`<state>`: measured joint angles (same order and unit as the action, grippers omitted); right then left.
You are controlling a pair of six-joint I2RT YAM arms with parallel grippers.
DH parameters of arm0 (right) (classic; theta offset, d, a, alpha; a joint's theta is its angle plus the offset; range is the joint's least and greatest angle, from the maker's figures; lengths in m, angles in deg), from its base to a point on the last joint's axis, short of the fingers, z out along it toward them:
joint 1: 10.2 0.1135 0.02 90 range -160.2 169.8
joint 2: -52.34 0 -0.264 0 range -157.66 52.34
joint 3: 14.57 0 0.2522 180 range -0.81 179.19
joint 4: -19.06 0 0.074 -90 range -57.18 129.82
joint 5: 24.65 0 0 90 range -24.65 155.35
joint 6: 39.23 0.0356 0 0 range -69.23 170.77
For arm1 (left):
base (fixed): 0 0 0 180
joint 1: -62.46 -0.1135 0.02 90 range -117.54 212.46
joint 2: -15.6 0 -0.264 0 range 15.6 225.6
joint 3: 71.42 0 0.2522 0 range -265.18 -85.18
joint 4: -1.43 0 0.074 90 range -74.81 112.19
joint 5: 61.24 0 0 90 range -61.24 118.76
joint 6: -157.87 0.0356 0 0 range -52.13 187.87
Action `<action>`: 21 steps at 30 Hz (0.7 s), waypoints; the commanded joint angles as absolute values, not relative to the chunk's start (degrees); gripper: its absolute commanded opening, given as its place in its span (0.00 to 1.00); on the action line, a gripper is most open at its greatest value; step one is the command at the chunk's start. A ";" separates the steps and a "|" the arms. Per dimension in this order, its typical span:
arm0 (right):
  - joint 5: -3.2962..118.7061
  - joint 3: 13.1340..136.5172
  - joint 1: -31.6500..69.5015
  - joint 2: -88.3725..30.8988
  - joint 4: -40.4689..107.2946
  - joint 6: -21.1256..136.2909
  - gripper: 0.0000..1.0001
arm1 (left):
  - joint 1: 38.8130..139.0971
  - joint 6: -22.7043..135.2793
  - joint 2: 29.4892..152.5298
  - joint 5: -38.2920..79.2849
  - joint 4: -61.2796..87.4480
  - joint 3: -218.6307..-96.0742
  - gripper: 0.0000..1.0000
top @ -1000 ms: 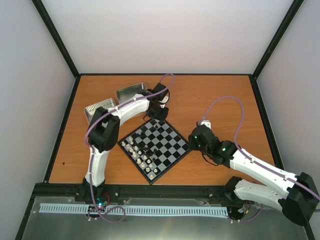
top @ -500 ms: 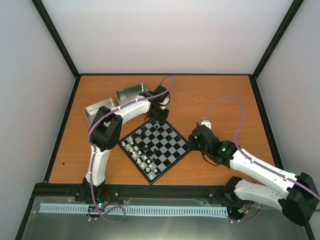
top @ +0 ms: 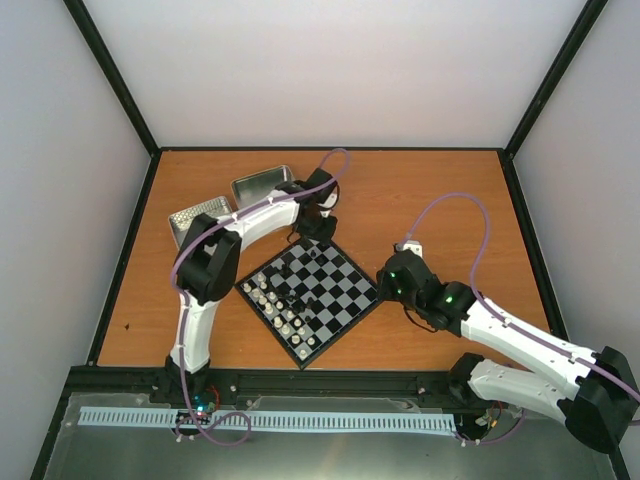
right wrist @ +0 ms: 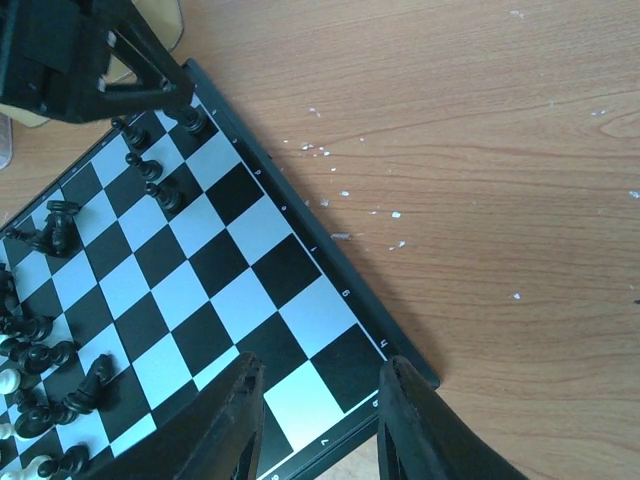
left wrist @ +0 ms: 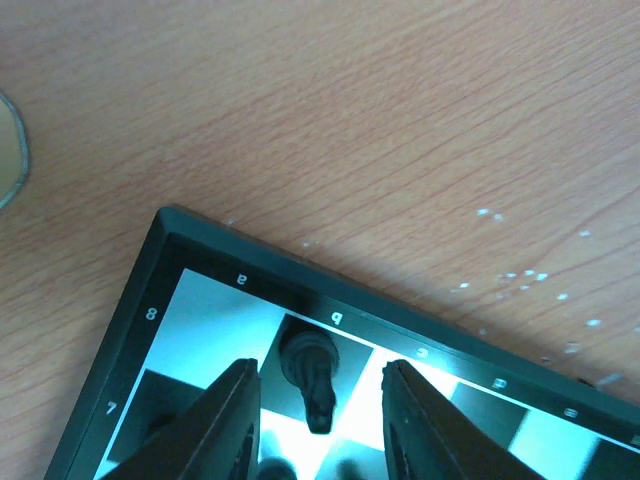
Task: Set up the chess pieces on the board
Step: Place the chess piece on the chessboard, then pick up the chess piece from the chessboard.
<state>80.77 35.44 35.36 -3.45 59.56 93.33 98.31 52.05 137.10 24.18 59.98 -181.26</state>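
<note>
The board point(top: 345, 300) lies turned like a diamond in the table's middle. White pieces point(top: 272, 303) line its near-left edge. Black pieces point(top: 300, 288) lie loose by them, and a few black ones point(right wrist: 150, 172) stand at the far corner. My left gripper point(top: 318, 236) is over that far corner. In the left wrist view it point(left wrist: 320, 420) is open, with one upright black piece point(left wrist: 310, 372) between the jaws, a gap on each side. My right gripper point(top: 384, 287) is open and empty over the board's right corner point(right wrist: 300, 270).
Two silver tins point(top: 262, 184) point(top: 198, 218) sit on the wood behind and to the left of the board. White crumbs point(right wrist: 330, 190) dot the wood to the right of the board. The left gripper's body point(right wrist: 90, 60) shows at the top left of the right wrist view.
My left gripper has opened over the board's far corner. The right arm has not moved.
</note>
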 commanded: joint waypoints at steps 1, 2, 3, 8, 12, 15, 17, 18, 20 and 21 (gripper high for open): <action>79.39 36.15 34.89 -3.75 58.72 93.69 0.33 | 98.84 52.30 129.61 23.42 59.43 -183.42 0.37; 78.76 36.42 34.89 -4.34 58.70 93.66 0.33 | 98.80 51.93 128.04 23.52 58.71 -182.73 0.38; 78.02 36.68 34.89 -4.94 58.56 93.51 0.33 | 98.77 51.68 126.50 23.68 58.01 -181.67 0.39; 73.48 38.50 34.89 -8.82 58.11 92.63 0.35 | 98.75 50.43 115.81 25.66 53.93 -172.73 0.42; 68.25 40.09 35.08 -12.60 56.58 91.49 0.36 | 98.75 50.11 105.56 26.80 46.53 -161.19 0.43; 65.41 41.12 36.00 -15.27 54.96 91.62 0.37 | 98.75 49.66 97.78 28.32 40.88 -152.32 0.44; 64.11 41.97 37.15 -17.42 53.97 92.12 0.39 | 98.73 49.01 93.09 30.26 38.16 -147.65 0.46; 63.63 42.40 37.87 -18.74 53.56 92.30 0.41 | 98.69 48.99 90.88 30.75 36.87 -145.61 0.47; 62.59 44.37 39.70 -21.66 53.09 92.27 0.43 | 98.67 49.26 86.54 31.94 34.72 -141.86 0.48; 62.59 45.53 40.77 -23.81 53.27 92.14 0.43 | 98.67 49.59 84.54 32.58 33.94 -140.78 0.49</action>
